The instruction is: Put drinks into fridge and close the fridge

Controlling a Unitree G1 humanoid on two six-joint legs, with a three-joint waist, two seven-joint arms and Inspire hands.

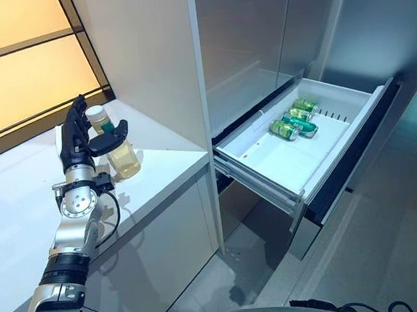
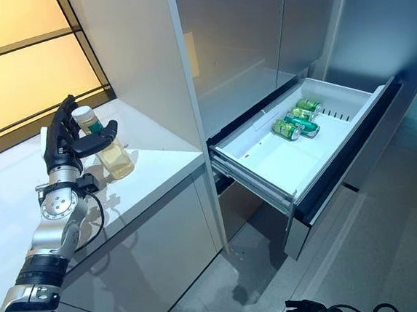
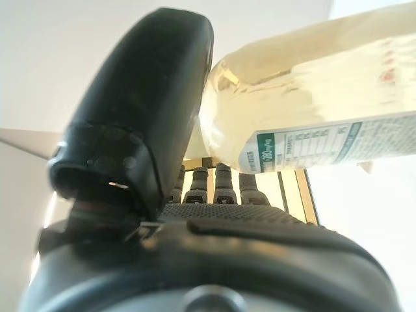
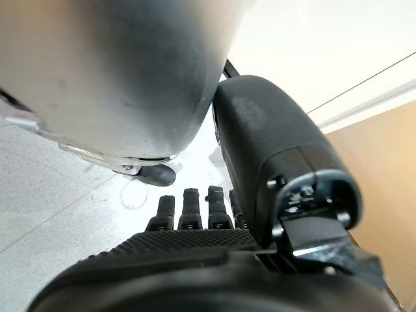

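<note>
A clear bottle of yellowish drink (image 1: 125, 162) with a white cap stands on the white counter (image 1: 15, 202) near its right end. My left hand (image 1: 74, 142) is raised beside it, fingers straight behind the bottle and thumb (image 1: 109, 140) stretched across its front, open around it. The left wrist view shows the bottle (image 3: 312, 110) between thumb (image 3: 143, 110) and fingers. The fridge's drawer (image 1: 290, 165) is pulled out at the right, with green cans (image 1: 297, 120) lying at its back. My right hand (image 4: 195, 260) is open, low above the grey floor.
A tall white panel (image 1: 148, 52) rises right of the bottle, between counter and fridge. The drawer's front (image 1: 354, 150) juts out over the grey floor (image 1: 393, 257). A lit window (image 1: 18, 63) runs behind the counter.
</note>
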